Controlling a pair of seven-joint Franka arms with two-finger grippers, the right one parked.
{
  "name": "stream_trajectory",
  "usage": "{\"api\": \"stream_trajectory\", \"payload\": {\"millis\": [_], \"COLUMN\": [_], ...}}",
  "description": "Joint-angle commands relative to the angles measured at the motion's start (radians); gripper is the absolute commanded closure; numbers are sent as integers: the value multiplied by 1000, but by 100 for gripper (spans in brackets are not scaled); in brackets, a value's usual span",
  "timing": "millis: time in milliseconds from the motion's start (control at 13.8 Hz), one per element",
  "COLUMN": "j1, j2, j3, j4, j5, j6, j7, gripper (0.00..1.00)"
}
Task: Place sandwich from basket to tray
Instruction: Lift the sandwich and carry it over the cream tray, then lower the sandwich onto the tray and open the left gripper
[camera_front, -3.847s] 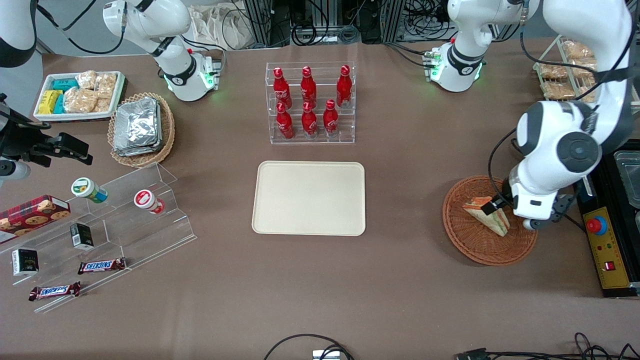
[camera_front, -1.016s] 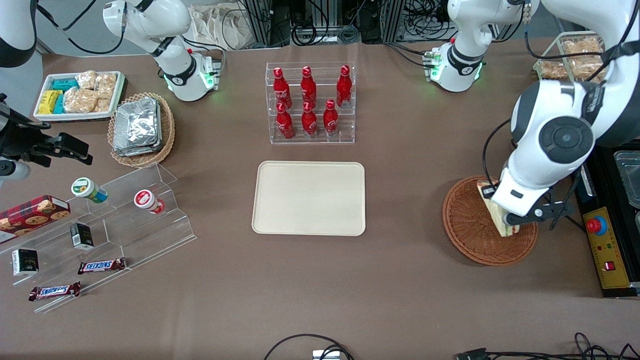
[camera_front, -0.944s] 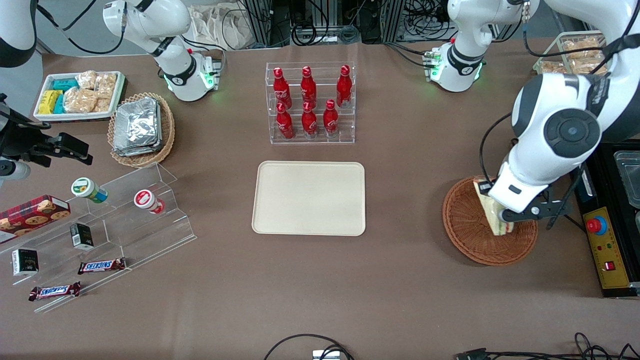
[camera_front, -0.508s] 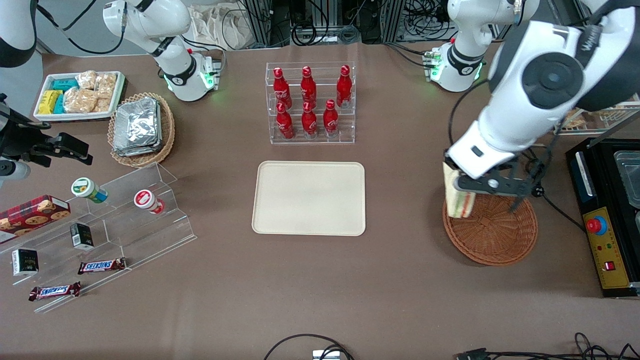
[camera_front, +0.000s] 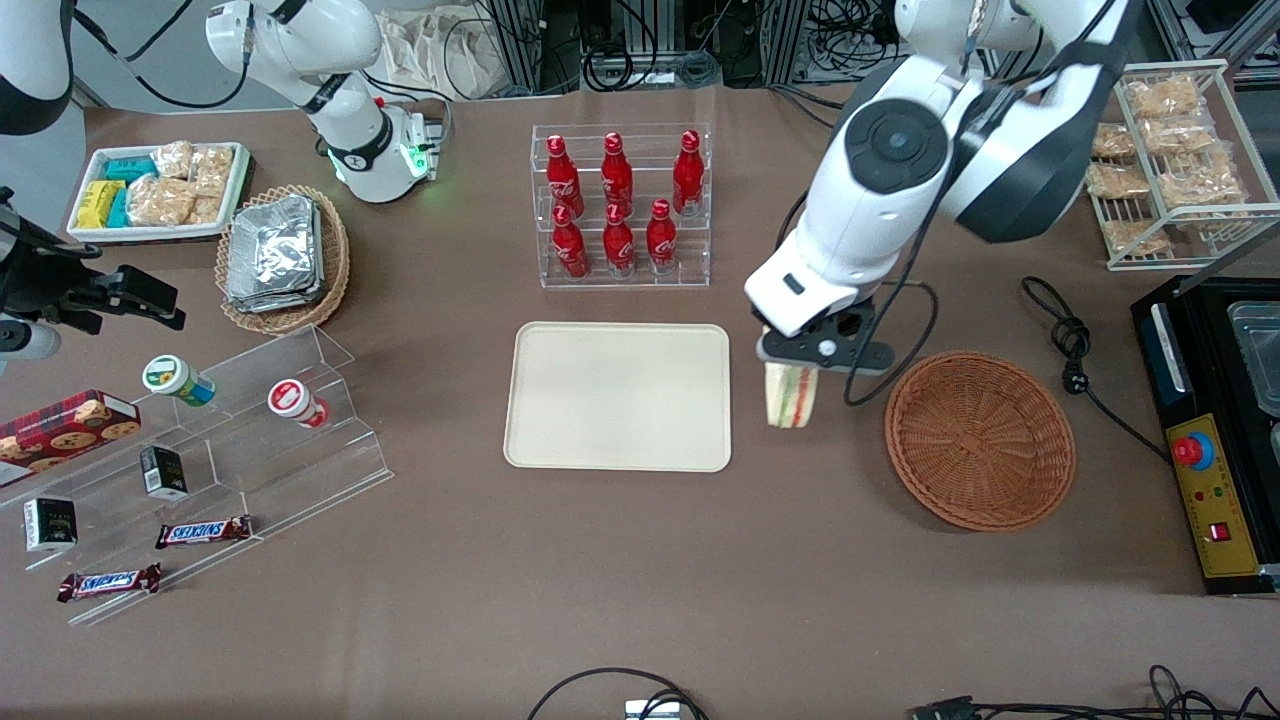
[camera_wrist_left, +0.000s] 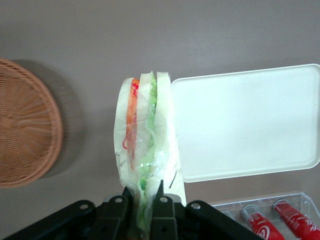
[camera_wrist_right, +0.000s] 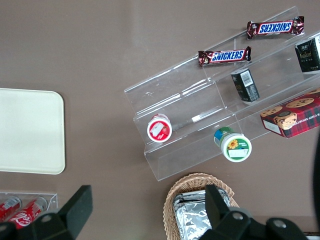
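My left gripper (camera_front: 792, 368) is shut on the sandwich (camera_front: 789, 397), a wrapped white-bread wedge with orange-red and green layers. It hangs in the air above the bare table between the cream-beige tray (camera_front: 618, 396) and the round reddish-brown wicker basket (camera_front: 979, 439), close to the tray's edge. The basket holds nothing. In the left wrist view the gripper (camera_wrist_left: 143, 192) pinches the sandwich (camera_wrist_left: 146, 140) at its base, with the tray (camera_wrist_left: 245, 125) on one side of it and the basket (camera_wrist_left: 25, 125) on the other.
A clear rack of red bottles (camera_front: 620, 205) stands just farther from the camera than the tray. A wire rack of bagged snacks (camera_front: 1165, 160) and a black box (camera_front: 1215, 420) sit at the working arm's end. A tan basket of foil packets (camera_front: 283, 256) and clear display steps (camera_front: 215, 460) lie toward the parked arm's end.
My gripper has lifted the sandwich out of the basket and carried it toward the tray. The basket now holds nothing.
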Motion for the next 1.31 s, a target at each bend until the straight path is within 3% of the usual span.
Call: {"api": "stream_trajectory", "payload": {"millis": [0,363,798,1234], "j1": [-24,-91,-142,-144], "j2": [64,194,342,373], "j3": [-31,-70,-68,-64], "j4": [-37,-111,-113,-165], "j5": [51,273,431,461], "j6": [111,285,383,446], "j7": [-62,-309,-423,-477], "gripper": [100,100,100,100]}}
